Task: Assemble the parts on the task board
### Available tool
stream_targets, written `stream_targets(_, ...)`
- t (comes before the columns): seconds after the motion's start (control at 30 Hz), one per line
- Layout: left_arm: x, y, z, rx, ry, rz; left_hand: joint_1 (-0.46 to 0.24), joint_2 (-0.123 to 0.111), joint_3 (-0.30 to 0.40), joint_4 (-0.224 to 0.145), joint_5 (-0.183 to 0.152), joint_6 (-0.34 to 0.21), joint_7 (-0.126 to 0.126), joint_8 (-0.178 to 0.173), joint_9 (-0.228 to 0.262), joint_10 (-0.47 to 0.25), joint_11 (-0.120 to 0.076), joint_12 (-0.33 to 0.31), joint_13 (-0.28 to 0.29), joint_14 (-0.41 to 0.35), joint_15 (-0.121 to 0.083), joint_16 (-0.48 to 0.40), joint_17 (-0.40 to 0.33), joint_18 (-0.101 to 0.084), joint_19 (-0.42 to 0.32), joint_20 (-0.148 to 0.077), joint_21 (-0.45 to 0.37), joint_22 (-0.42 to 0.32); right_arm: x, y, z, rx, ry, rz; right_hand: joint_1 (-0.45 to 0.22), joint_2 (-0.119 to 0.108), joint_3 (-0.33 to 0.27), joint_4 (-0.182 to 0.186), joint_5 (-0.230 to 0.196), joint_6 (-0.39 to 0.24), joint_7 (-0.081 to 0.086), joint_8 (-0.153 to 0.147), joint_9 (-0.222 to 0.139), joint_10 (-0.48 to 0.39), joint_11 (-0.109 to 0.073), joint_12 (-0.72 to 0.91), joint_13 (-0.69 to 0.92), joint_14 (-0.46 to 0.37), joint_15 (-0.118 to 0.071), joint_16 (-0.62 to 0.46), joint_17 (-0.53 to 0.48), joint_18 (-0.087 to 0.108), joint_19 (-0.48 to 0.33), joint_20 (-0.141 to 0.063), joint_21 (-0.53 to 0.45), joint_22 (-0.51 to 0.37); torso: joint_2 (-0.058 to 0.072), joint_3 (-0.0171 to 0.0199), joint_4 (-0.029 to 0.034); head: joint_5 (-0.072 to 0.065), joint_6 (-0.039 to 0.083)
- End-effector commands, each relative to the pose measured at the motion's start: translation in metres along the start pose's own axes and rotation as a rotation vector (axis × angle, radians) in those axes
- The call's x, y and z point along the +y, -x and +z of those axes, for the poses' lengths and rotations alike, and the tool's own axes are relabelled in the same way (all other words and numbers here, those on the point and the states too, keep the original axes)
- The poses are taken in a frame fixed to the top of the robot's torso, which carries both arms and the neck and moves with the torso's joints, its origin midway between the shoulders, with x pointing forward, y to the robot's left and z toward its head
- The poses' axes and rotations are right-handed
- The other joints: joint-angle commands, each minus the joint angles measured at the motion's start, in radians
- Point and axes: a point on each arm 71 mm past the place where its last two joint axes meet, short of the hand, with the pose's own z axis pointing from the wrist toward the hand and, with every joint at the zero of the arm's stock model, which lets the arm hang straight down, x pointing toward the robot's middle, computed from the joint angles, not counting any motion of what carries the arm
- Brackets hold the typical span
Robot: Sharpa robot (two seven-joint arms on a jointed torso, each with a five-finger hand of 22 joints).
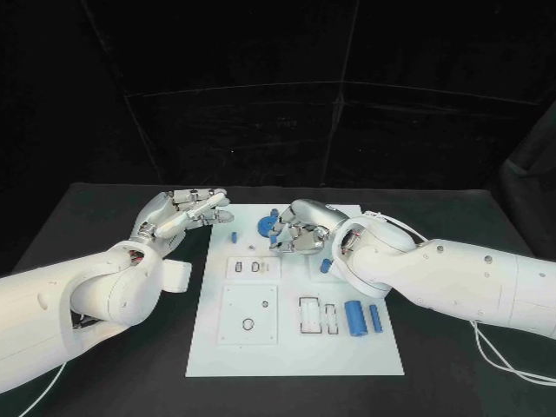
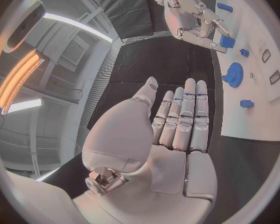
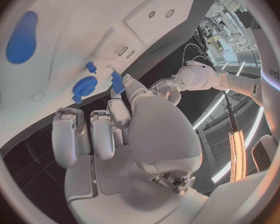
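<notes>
A white board lies in the middle of the black bench, long side running away from the robot. The right hand hangs over the far half of the board with its fingers curled down, and a small blue block is pinched at their tips (the left wrist view shows the same blue piece between those fingertips). Just beside that hand, on the board, sits a blue gear, with a small blue peg a little to its left and another small blue piece near the right wrist. Nearer the robot, two blue cylinders lie side by side on the board's right part, next to a pair of rectangular slots.

The left hand hovers at the board's far left edge, over the bench, fingers straight, close together and holding nothing.
</notes>
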Motion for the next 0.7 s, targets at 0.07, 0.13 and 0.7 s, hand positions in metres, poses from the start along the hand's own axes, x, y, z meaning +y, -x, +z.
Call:
stream_targets(0.07,-0.001,-0.001,0.001,0.011,-0.004,-0.016,-0.001,0.009,0.001,-0.005,-0.004,0.004,-0.001,-0.004,0.0,0.006,-0.004,-0.004,0.0,0.005,-0.003,-0.004,0.001,0.015,0.006,0.004,-0.005,-0.002,0.005,-0.007,0.001,0.035,-0.005,-0.079,-0.012,0.001,0.005,0.0,0.001,0.013,-0.006,0.0,0.001,-0.005,-0.001,-0.006,-0.001,0.07,-0.005,-0.004,0.092,-0.016,0.01,-0.007,0.004,0.138,0.001,0.0013,-0.0017,0.017,-0.001)
stream_targets(0.13,-0.001,-0.001,0.002,0.011,-0.004,-0.017,0.0,0.009,0.001,-0.006,-0.005,0.004,-0.001,-0.004,0.0,0.007,-0.005,-0.004,0.0,0.005,-0.003,-0.004,0.002,0.015,0.006,0.003,-0.005,-0.002,0.008,-0.011,0.002,0.041,0.005,-0.095,-0.017,-0.003,0.008,0.0,0.009,0.013,-0.006,-0.001,0.0,-0.004,-0.001,-0.008,-0.002,0.07,-0.005,-0.004,0.092,-0.016,0.01,-0.008,0.004,0.139,0.001,0.002,-0.001,0.019,-0.002)
stream_targets(0.7,0.0,-0.002,0.004,0.015,0.0,-0.018,0.001,0.01,0.002,-0.007,-0.005,0.004,-0.001,-0.004,0.0,0.007,-0.005,-0.004,0.0,0.006,-0.004,-0.005,0.002,0.014,0.007,0.003,-0.005,-0.002,0.013,-0.032,0.007,0.079,0.021,-0.133,-0.023,-0.01,0.012,0.0,0.017,0.013,-0.006,-0.003,0.0,-0.004,-0.001,-0.009,-0.003,0.07,-0.006,-0.004,0.093,-0.016,0.01,-0.008,0.004,0.138,0.001,0.0017,-0.0001,0.029,-0.01)
